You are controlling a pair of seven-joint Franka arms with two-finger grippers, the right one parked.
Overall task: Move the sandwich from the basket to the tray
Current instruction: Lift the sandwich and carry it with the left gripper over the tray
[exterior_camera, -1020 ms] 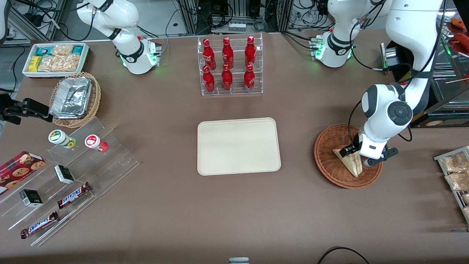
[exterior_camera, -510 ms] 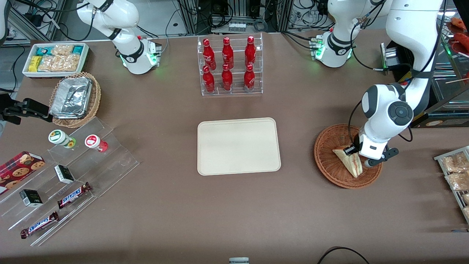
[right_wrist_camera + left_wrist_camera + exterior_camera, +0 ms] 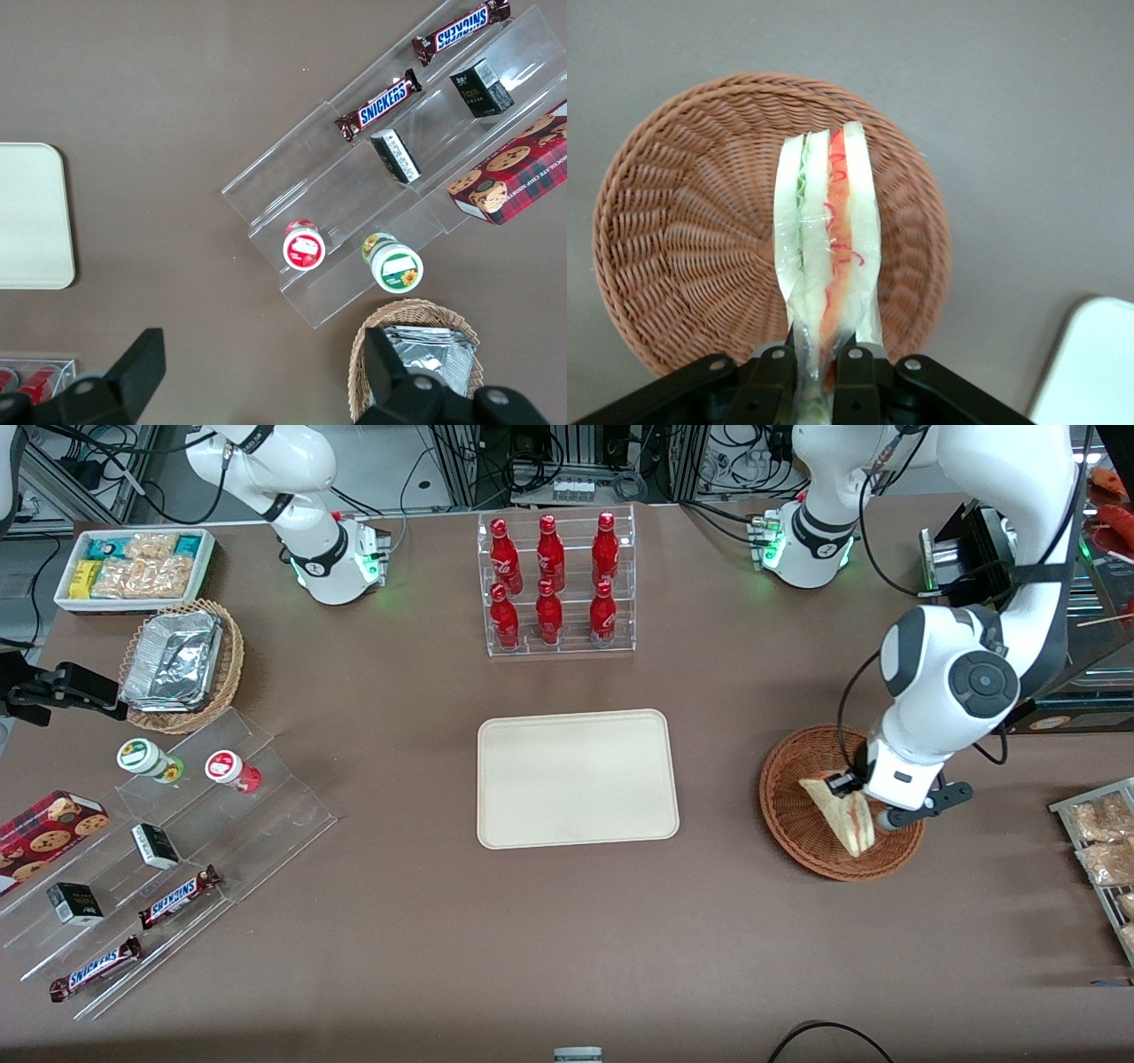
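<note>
Pinching the sandwich [image 3: 827, 257] between both fingers [image 3: 772, 372] (edge-on), the gripper [image 3: 812, 365] hangs above the basket [image 3: 682, 230]

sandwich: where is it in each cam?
Front view: sandwich held by the tool over the basket, toward the working arm's end of the table.
Left wrist view: sandwich edge-on, clamped in the tool.
Right wrist view: not in it.
Shared landmark: basket.
</note>
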